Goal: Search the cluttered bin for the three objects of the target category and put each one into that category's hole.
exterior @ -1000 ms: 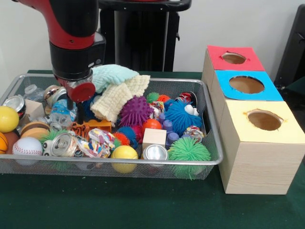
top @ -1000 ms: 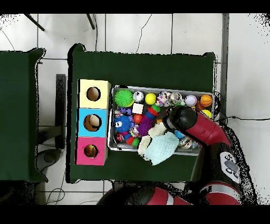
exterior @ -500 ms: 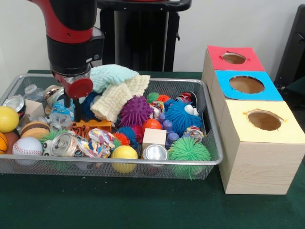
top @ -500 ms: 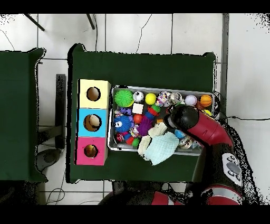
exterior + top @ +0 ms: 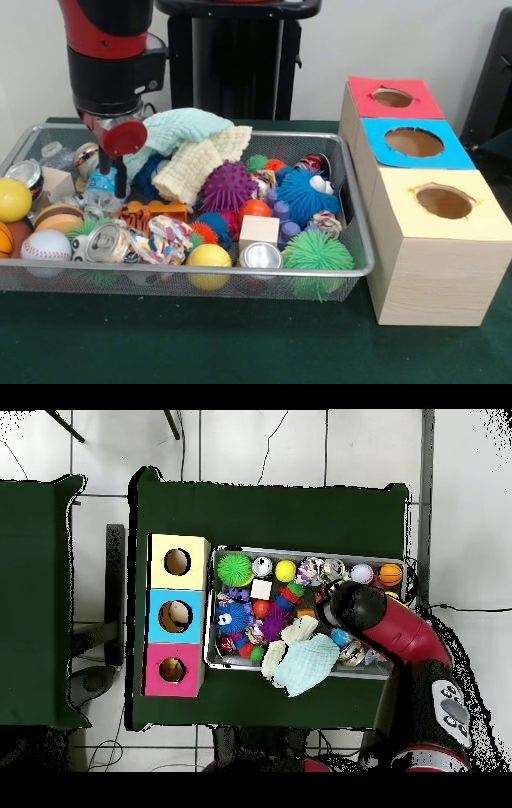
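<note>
Nearest on the green surface (image 5: pixel 200 344), the wire bin (image 5: pixel 192 276) holds a can (image 5: pixel 261 256), a yellow ball (image 5: pixel 208 256), a baseball (image 5: pixel 46 245) and a green spiky ball (image 5: pixel 317 252) along its front. Midway lie a purple spiky ball (image 5: pixel 228 186) and folded cloths (image 5: pixel 192 148). The gripper (image 5: pixel 112 180) hangs over the bin's left half above a plastic bottle (image 5: pixel 102 192); the jaws are open. Beside the bin stand the yellow box (image 5: pixel 436 256), blue box (image 5: pixel 416 142) and red box (image 5: pixel 392 98), each with a hole.

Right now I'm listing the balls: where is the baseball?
In the front view the baseball lies at the wire bin's near left corner, beside the crushed can, to the right of the orange ball.
</note>
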You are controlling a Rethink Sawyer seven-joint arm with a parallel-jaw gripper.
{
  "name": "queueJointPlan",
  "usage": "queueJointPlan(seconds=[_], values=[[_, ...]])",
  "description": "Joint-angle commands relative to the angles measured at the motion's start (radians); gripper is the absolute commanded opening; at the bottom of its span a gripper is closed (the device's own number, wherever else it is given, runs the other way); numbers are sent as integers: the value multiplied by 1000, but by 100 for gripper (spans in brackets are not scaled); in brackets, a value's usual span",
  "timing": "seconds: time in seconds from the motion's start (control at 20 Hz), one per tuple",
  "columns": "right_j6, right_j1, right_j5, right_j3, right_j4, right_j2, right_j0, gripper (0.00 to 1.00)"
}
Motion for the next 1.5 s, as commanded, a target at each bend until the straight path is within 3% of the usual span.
queueJointPlan(seconds=[0.05, 0.8, 1.5], values=[[47, -7, -10, 125, 1, 128, -48, 100], [72, 69, 100, -79, 14, 112, -20, 100], [113, 88, 167, -164, 46, 111, 7, 100]])
